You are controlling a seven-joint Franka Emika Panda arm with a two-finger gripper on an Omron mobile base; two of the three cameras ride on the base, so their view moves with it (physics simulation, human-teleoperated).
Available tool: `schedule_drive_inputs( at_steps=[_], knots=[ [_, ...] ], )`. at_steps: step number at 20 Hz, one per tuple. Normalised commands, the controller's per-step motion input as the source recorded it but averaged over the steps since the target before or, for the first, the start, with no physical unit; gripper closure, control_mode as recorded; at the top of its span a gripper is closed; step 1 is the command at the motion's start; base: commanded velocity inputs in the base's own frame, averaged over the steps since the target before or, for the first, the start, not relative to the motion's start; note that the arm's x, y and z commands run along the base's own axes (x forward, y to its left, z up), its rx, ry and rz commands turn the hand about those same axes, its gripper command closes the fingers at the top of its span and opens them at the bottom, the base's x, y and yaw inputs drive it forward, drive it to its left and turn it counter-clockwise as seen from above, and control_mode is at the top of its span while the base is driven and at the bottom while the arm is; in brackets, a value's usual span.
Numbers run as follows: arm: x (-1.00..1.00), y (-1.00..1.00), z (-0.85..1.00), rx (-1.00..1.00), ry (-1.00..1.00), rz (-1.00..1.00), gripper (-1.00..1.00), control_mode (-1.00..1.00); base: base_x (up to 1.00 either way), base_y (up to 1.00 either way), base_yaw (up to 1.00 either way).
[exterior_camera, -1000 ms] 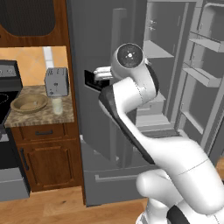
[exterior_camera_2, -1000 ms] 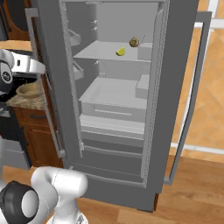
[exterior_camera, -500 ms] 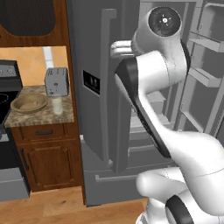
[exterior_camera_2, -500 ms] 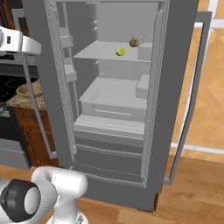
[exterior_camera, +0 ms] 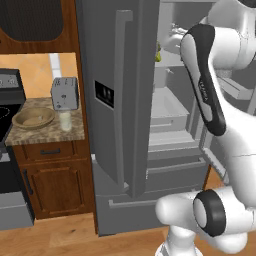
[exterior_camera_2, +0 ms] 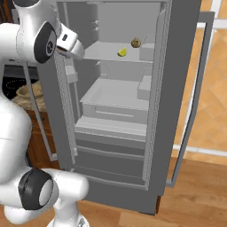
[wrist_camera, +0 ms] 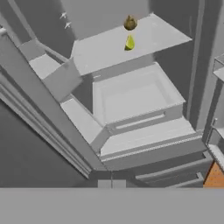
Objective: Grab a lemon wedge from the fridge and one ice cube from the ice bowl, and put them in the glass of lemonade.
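Observation:
The fridge (exterior_camera_2: 177, 88) stands with both doors open. On its upper shelf lies the yellow-green lemon wedge (exterior_camera_2: 123, 52) (wrist_camera: 129, 43), beside a brownish lumpy item (exterior_camera_2: 135, 43) (wrist_camera: 130, 22). My gripper (wrist_camera: 111, 184) (exterior_camera_2: 75, 49) is shut on nothing at the upper left of the fridge opening, well short of the wedge. On the counter left of the fridge are the tan ice bowl (exterior_camera: 34, 118) and the glass of lemonade (exterior_camera: 65, 120). The ice cube is too small to make out.
A silver toaster (exterior_camera: 65, 93) stands behind the glass. The left fridge door (exterior_camera: 117, 95) juts out between the counter and my arm. Below the shelf are a drawer (wrist_camera: 135, 96) and door bins (exterior_camera_2: 146, 86). A stove edge (exterior_camera: 7, 150) is far left.
My arm has swung up and to the right, from in front of the left door into the fridge opening. The gripper has stayed shut.

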Motion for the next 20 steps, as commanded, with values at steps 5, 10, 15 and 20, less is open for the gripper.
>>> schedule_drive_inputs(
  at_steps=[5,10,15,20],
  knots=[
    [0.81,-0.49,-0.67,0.35,0.14,0.24,1.00,-1.00,0.00,0.00,0.00],
    [0.60,0.08,-0.69,0.17,0.07,0.18,-1.00,-1.00,0.00,0.00,0.00],
    [0.32,0.03,-0.43,0.11,0.00,0.15,-1.00,-1.00,0.00,0.00,0.00],
    [0.15,0.00,-0.11,0.11,0.00,0.19,-1.00,-1.00,0.00,0.00,0.00]
  ],
)
